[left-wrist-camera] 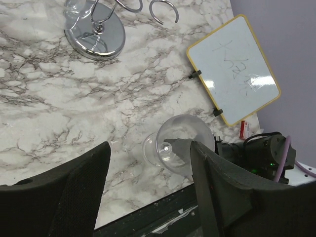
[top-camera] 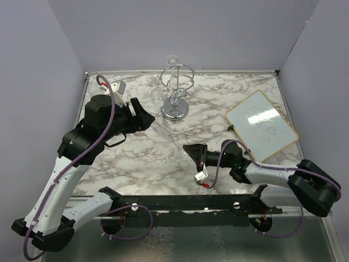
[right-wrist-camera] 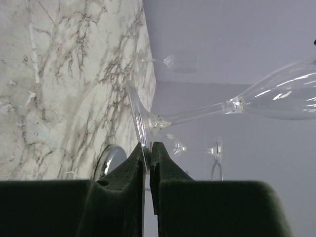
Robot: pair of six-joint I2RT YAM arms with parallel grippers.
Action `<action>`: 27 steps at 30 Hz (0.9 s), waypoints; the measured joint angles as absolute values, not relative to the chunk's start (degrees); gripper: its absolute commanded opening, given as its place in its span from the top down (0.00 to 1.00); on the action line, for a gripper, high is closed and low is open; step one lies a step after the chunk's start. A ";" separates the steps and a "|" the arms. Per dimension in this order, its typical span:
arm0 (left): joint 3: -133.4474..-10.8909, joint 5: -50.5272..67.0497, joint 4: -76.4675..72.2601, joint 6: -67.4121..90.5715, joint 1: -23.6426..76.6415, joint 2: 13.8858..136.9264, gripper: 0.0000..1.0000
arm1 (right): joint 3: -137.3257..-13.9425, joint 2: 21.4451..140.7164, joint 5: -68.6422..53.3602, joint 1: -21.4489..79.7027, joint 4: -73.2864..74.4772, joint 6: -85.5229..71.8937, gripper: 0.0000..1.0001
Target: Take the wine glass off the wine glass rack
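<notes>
**Top, left-wrist and right-wrist views.** The glass (right-wrist-camera: 197,112) is already clear of the rack (top-camera: 175,109). In the top view it sits near frame centre, almost invisible, well below the rack at upper centre. Its foot is held clear of the table (top-camera: 136,158).

Right claw (right-wrist-camera: 148,146), lower centre of the right-wrist view: pressed together, apparently pinching the thin rim of the foot.

Left claw (left-wrist-camera: 150,145), lower centre of the left-wrist view: spread, the right finger overlapping the bowl's opening. A gap shows on the left side; contact on the right cannot be judged.

**Handling (judgement).** Thin clear glass is light, rigid, smooth, slippery and brittle. The piece is top-heavy, a wide bowl on a slender stem over a flat disc foot, so a rim pinch alone gives little hold against tipping. The stem is probably the best hold, or the bowl under gentle pressure. A hard squeeze risks cracking.

**Materials.**
- Rack: polished chrome wire with a round mirrored base, thin post and looped arms, and other glasses (right-wrist-camera: 174,61) at those arms.
- Table: glossy white-and-grey marble pattern.
- Whiteboard (top-camera: 262,124), centre right of the top view: a rounded rectangle with a yellow rim and faint scribble.
- Both claws: faced in matt black, foam-like material.
</notes>
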State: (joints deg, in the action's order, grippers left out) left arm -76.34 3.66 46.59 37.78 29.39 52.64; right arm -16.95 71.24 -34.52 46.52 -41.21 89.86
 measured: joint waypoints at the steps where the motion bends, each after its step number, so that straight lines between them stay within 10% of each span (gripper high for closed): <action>1: -76.82 3.68 47.09 37.76 29.39 53.15 0.37 | -17.15 71.35 -33.95 46.74 -41.17 90.80 0.99; 27: -81.69 6.09 56.77 27.81 29.39 58.02 0.62 | -23.44 77.41 -27.35 48.82 -41.52 103.42 0.99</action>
State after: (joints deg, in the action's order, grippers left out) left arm -81.69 6.09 56.77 27.81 29.39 58.02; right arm -23.44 77.41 -27.35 48.82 -41.52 103.42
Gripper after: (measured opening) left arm 0.418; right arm 0.055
